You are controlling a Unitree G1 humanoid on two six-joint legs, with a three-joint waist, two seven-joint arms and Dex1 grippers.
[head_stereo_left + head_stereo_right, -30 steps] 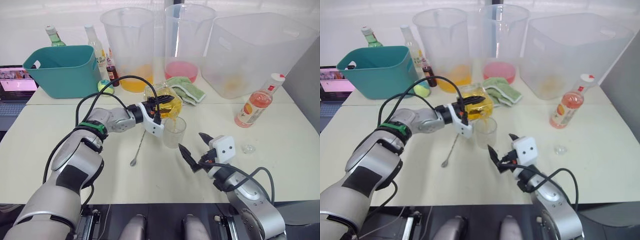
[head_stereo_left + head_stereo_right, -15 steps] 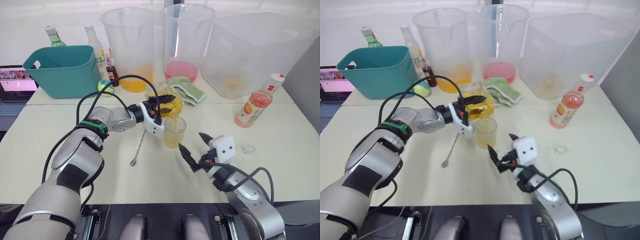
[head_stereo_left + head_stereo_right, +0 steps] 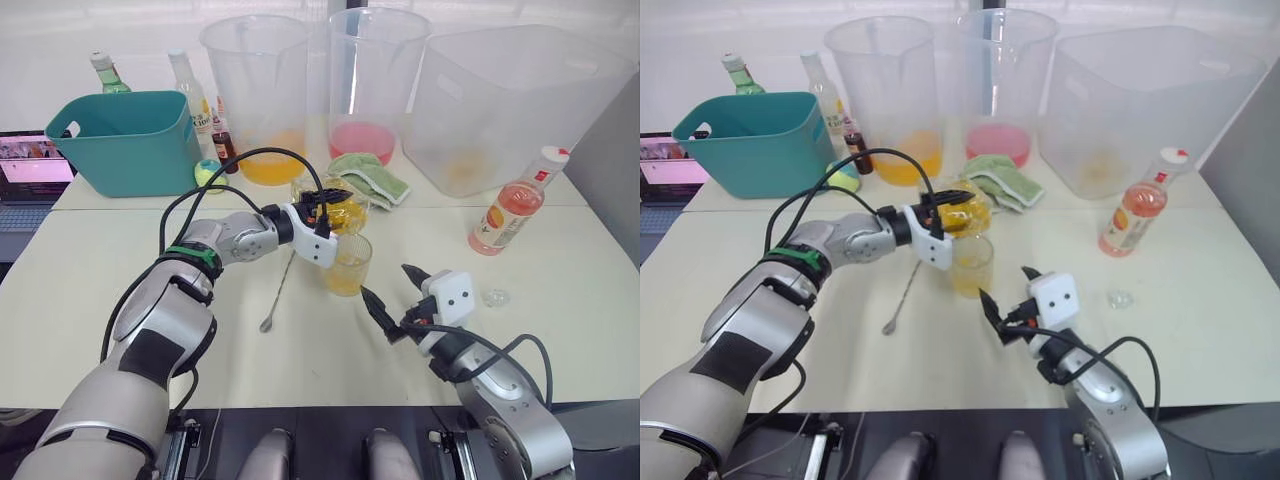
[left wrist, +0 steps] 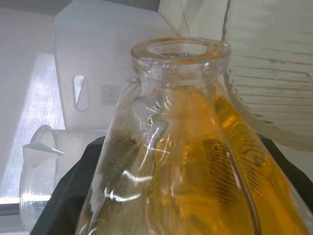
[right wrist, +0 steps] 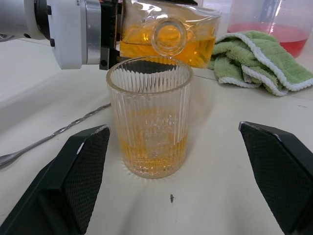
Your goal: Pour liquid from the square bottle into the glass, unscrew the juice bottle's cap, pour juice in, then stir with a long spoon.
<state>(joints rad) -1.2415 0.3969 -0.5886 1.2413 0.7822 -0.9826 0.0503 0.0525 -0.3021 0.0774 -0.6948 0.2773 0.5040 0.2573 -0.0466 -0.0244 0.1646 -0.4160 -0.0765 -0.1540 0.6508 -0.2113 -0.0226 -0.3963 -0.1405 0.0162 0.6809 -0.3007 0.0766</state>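
My left gripper (image 3: 326,204) is shut on the square bottle (image 3: 349,213), held on its side with yellow liquid inside. Its open mouth (image 5: 168,35) hangs just over the rim of the glass (image 3: 348,265), and no stream shows. The ribbed glass (image 5: 149,122) holds yellow liquid in its lower third. My right gripper (image 3: 396,298) is open and empty on the near side of the glass, its fingers (image 5: 73,181) flanking it in the right wrist view. The juice bottle (image 3: 510,214) stands at the right, with its cap (image 3: 551,159) on. The long spoon (image 3: 278,291) lies left of the glass.
A green cloth (image 3: 372,178) lies behind the glass. Two big plastic pitchers (image 3: 258,95) and a big clear bin stand along the back, with a teal bin (image 3: 130,140) and several bottles (image 3: 193,95) at the back left. A small clear piece (image 3: 495,297) lies near my right arm.
Yellow liquid ran from the square bottle into the glass, which was clear a second ago. The stream has stopped, and the left gripper and bottle shifted slightly right. My right gripper stayed put.
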